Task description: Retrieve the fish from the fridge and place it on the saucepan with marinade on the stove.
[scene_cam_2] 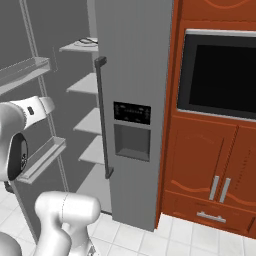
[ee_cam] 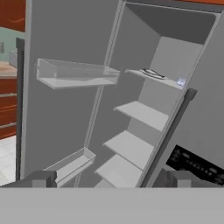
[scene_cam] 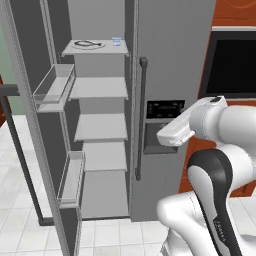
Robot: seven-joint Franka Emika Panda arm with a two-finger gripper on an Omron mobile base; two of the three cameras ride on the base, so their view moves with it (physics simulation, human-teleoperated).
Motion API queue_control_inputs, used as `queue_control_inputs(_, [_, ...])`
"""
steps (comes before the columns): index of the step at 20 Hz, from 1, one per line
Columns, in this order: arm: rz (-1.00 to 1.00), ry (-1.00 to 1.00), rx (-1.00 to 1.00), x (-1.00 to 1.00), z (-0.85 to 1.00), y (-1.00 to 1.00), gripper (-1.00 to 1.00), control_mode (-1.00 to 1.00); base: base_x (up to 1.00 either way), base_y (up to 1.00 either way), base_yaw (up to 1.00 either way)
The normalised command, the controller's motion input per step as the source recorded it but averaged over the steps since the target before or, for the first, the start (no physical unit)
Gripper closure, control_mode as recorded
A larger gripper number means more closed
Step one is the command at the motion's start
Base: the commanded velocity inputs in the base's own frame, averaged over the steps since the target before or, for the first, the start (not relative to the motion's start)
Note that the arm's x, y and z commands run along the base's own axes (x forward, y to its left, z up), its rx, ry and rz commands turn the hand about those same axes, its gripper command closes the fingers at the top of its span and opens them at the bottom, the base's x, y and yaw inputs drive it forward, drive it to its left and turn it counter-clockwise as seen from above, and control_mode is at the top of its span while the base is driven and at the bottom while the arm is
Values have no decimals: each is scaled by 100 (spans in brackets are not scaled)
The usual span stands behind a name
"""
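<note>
Fish point(scene_cam: 89, 44) on top fridge point(scene_cam: 170, 75) shelf, left door swung open for access; gripper point(ee_cam: 109, 178) spread wide, empty, well short, facing shelves.

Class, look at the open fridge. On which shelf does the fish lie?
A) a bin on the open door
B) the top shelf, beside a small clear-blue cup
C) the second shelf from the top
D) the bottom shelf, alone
B: the fish lies on a plate on the fridge's top shelf, with the small clear-blue cup to its right.
</note>
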Motion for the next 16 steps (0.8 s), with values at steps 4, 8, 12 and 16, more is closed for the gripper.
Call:
queue_control_inputs(4, [0,0,0,0,0,0,-100,100,-36,1,0])
queue_control_inputs(8, [0,0,0,0,0,0,-100,100,-10,28,0])
queue_control_inputs(12, [0,0,0,0,0,0,-100,100,3,49,0])
queue_control_inputs(16, [0,0,0,0,0,0,-100,100,13,62,0])
